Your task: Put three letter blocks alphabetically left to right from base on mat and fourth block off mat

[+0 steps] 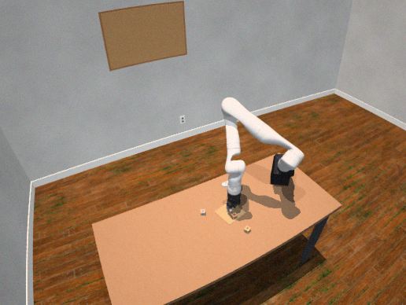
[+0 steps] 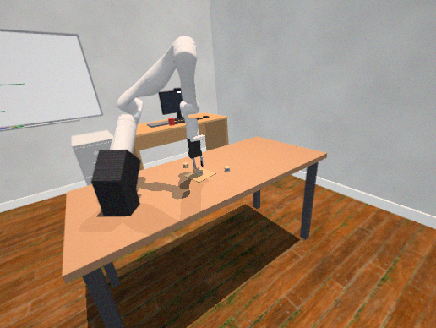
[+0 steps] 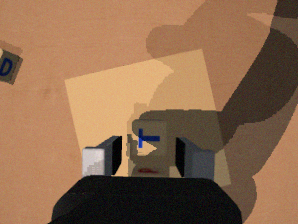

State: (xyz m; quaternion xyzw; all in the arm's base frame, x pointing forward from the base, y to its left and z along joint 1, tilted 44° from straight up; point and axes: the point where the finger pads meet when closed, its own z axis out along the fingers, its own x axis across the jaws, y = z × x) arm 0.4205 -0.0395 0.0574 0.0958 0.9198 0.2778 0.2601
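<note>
A block with a blue T [image 3: 151, 137] lies on the tan mat [image 1: 223, 214] [image 2: 206, 177] [image 3: 95, 102]. The T's top points left in the wrist view. A block with a red mark [image 1: 234, 215] [image 3: 147, 171] is right beside it on the mat; the gripper body partly hides it in the wrist view, and its letter is unreadable. My gripper [image 1: 232, 208] [image 2: 198, 165] [image 3: 148, 150] is open just above the T block, a gap on each side. A D block [image 1: 203, 212] [image 2: 226, 169] [image 3: 8, 68] lies off the mat. Another block [image 1: 247, 229] [image 2: 185, 165] lies off the mat; its marking is too small to read.
The black robot base [image 1: 280, 173] [image 2: 116, 182] stands at one end of the table [image 1: 169, 244] [image 2: 253, 169]. The arm's shadow darkens the base-side part of the mat. A desk with a monitor [image 2: 170, 102] stands behind, apart from the table.
</note>
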